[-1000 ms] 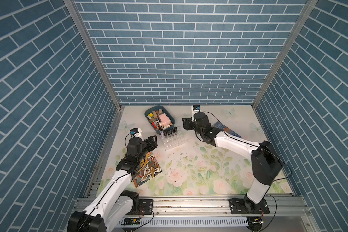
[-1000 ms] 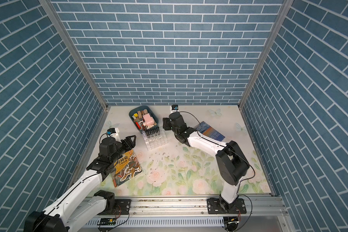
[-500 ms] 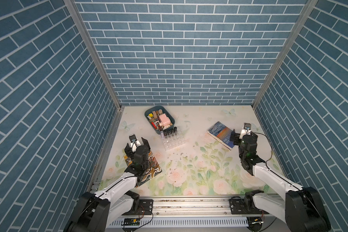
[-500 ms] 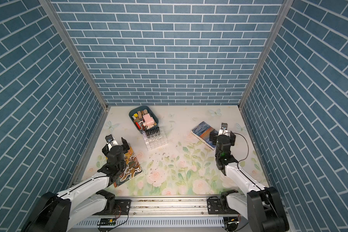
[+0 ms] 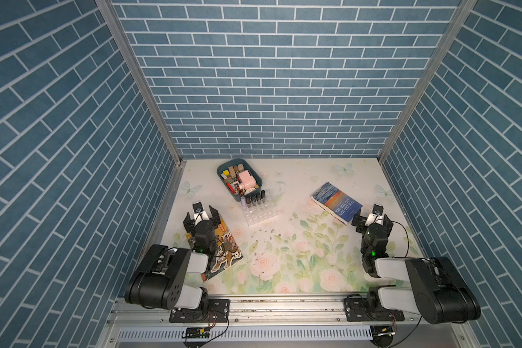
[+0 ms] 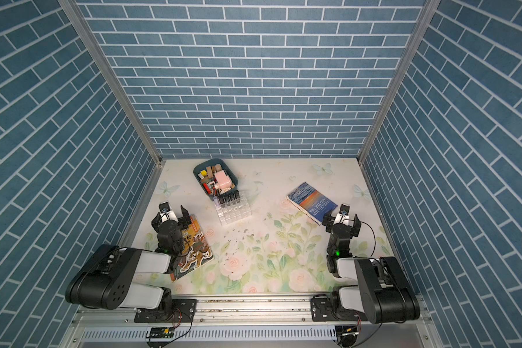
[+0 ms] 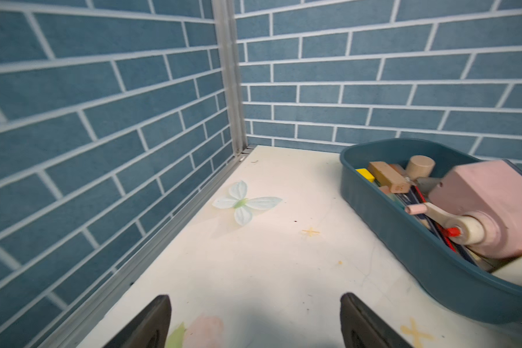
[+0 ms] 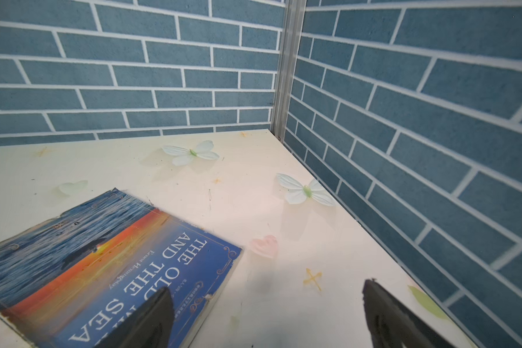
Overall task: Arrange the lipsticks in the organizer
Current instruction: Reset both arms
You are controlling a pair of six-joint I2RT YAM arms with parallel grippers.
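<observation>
Surroundings first. A dark teal tray (image 5: 221, 172) sits near the back of the table (image 5: 293, 177), packed with wooden blocks and a pink box (image 7: 491, 205). Its near end is just beside the back edge of the organizer (image 5: 262, 212); you cannot tell whether they touch. A blue-and-orange paperback (image 5: 336, 202) lies flat toward the right side. An illustrated booklet (image 5: 228, 251) lies flat, partly under the left arm. Small dark specks (image 5: 272, 231) are scattered on the floral surface in front of the organizer.

The left gripper (image 5: 200, 215) is low over the table at the booklet's far corner, facing the back-left corner. In the left wrist view the jaws stand wide apart with only bare table between them, gripping nothing. The tray wall lies off to one side, apart from the fingers.

The right gripper (image 5: 372, 221) is just beside the paperback's near corner, jaws spread wide and empty. In the right wrist view one finger (image 8: 151, 319) overlaps the cover; contact cannot be told.

Task things. The organizer is clear plastic with a grid of square cells. It stands mid-table between the two arms, nearer the left one and well apart from both grippers. The lipsticks (image 5: 255, 197) are glossy black tubes, upright side by side in the row nearest the tray. A pale tube (image 5: 242, 202) stands at that row's left end. They are too small for you to count reliably.
</observation>
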